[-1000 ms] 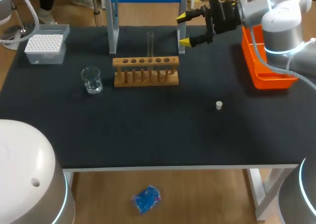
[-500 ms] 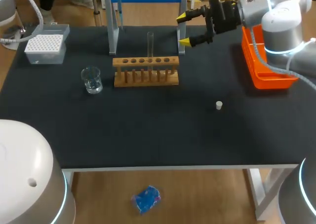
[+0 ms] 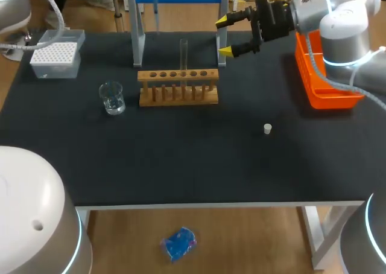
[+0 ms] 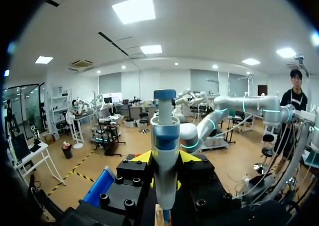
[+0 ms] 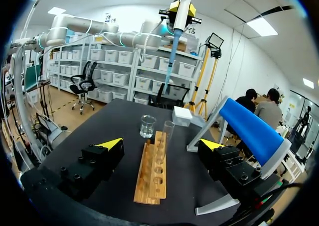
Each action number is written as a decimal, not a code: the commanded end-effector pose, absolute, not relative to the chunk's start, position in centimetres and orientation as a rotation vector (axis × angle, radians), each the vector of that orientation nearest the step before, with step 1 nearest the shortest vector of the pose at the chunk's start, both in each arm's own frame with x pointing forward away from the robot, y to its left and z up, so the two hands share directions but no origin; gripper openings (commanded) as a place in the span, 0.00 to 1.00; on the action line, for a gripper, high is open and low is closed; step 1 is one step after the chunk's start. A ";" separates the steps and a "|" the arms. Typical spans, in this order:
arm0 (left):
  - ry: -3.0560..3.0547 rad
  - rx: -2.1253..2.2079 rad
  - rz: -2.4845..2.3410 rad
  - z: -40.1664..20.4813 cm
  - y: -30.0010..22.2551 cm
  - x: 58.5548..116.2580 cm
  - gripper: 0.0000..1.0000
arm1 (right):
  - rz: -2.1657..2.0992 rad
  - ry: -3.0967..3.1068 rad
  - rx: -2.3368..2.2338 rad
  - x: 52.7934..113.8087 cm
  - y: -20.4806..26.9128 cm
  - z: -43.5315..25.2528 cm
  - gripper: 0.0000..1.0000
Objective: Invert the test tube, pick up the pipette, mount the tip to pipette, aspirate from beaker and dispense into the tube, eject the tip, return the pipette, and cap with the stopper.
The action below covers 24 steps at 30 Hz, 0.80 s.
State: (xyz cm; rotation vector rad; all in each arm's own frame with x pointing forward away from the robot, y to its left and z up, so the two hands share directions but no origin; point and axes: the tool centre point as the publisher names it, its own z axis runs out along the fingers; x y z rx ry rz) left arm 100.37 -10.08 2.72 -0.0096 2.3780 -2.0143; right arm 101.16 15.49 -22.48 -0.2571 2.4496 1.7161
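Note:
My left gripper [image 4: 165,159] is shut on the blue and white pipette [image 4: 164,141], which stands upright between its yellow tips. In the head view only the pipette's thin lower shaft [image 3: 155,8] shows, above the table's far edge. In the right wrist view the pipette [image 5: 173,52] hangs high over the table. A glass test tube [image 3: 183,55] stands upright in the wooden rack [image 3: 178,87]. My right gripper [image 3: 224,37] hovers open to the right of the tube, at the back. The beaker [image 3: 112,98] is left of the rack, the tip box [image 3: 55,58] at the far left, and the white stopper [image 3: 268,128] lies right of centre.
The pipette stand [image 3: 137,38], with grey uprights and a blue top, rises behind the rack. An orange bin [image 3: 325,84] sits at the table's right edge under my right arm. From the right wrist, the rack [image 5: 154,173], tube [image 5: 168,134] and beaker [image 5: 147,126] lie ahead.
The pipette's shaft has shifted to the right along the far edge, carried by my left arm. The right arm has stayed still.

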 end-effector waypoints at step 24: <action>2.376 0.039 -2.072 1.7 -15.6 104.0 0.00 | 1.715 2.450 -0.258 101.1 15.5 -22.5 1.00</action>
